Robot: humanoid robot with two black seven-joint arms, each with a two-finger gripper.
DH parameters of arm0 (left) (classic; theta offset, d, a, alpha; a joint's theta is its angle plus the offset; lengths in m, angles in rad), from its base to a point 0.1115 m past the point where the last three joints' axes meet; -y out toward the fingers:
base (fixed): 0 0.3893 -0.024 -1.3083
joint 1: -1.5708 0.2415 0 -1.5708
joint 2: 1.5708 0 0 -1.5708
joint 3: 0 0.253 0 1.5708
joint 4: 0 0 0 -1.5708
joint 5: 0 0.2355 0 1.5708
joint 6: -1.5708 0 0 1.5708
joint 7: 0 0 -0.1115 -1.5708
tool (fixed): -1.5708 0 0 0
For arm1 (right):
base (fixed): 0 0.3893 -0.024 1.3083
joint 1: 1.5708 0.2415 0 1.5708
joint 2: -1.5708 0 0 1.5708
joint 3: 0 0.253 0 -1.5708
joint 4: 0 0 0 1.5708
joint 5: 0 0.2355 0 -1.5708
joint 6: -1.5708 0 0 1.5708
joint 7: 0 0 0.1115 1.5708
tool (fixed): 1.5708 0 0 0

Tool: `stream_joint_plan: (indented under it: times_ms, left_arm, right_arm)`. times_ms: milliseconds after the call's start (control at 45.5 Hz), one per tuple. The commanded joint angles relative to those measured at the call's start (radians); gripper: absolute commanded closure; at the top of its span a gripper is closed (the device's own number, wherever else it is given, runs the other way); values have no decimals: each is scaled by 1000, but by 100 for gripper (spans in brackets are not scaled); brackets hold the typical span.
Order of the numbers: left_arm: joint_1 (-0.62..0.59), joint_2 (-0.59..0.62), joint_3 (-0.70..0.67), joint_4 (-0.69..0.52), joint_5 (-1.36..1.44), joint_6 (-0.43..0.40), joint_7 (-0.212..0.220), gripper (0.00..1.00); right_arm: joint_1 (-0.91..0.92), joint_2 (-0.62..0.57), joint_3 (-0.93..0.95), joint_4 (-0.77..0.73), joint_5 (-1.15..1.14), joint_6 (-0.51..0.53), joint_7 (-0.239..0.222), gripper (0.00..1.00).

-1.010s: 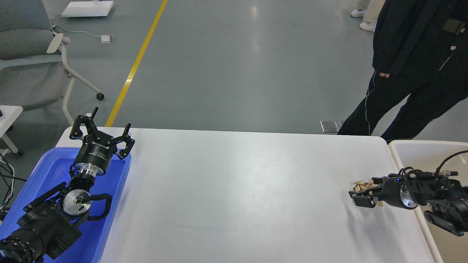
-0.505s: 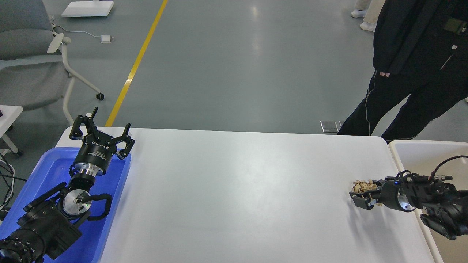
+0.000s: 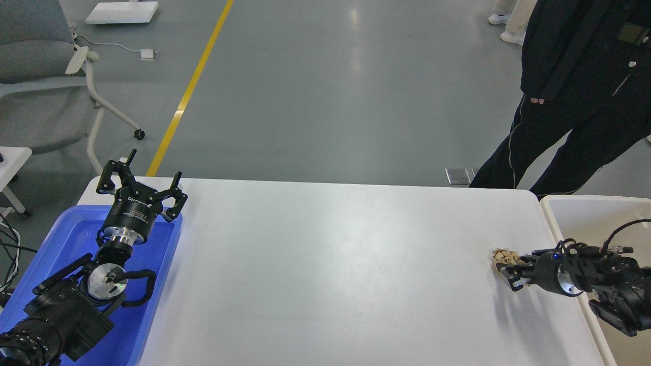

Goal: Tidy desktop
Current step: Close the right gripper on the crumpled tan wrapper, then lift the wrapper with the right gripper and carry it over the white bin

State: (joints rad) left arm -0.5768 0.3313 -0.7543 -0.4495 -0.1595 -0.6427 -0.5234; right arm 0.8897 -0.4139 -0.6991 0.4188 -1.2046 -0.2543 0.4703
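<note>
The white desktop [image 3: 335, 264] fills the middle of the head view. A small crumpled tan paper wad [image 3: 502, 254] lies on it near the right edge. My right gripper [image 3: 511, 270] reaches in from the right, low over the desktop, with its two fingers closed in on the near side of the wad. My left gripper [image 3: 142, 178] is open and empty, held above the far edge of the blue plastic tray [image 3: 61, 239] at the left.
A cream-white bin [image 3: 585, 213] stands off the desktop's right edge, under my right arm. A person in dark clothes [image 3: 569, 101] stands beyond the far right corner. A grey office chair [image 3: 40, 76] is at the far left.
My right gripper has dropped lower and slid slightly right, and its fingers have drawn closer together around the paper wad. The left arm has not moved.
</note>
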Motion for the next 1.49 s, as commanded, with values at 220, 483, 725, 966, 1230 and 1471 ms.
stream_joint_plan:
  times_ms: [220,483,725,966,1230,1471]
  left_arm:
    - [0,0,0,0,0,0,0,0]
    - [0,0,0,0,0,0,0,0]
    - [0,0,0,0,0,0,0,0]
    - [0,0,0,0,0,0,0,0]
    - [0,0,0,0,0,0,0,0]
    - [0,0,0,0,0,0,0,0]
  right_arm:
    - [29,-71,41,32,266,1,45,100]
    - [124,-258,173,308,319,7,171,100]
    - [239,-468,322,618,321,56,174,100]
    - [313,-589,423,650,372,191,174,100]
    - [350,-692,541,633,439,331,171,100]
    - [328,-701,540,534,520,343,165,100]
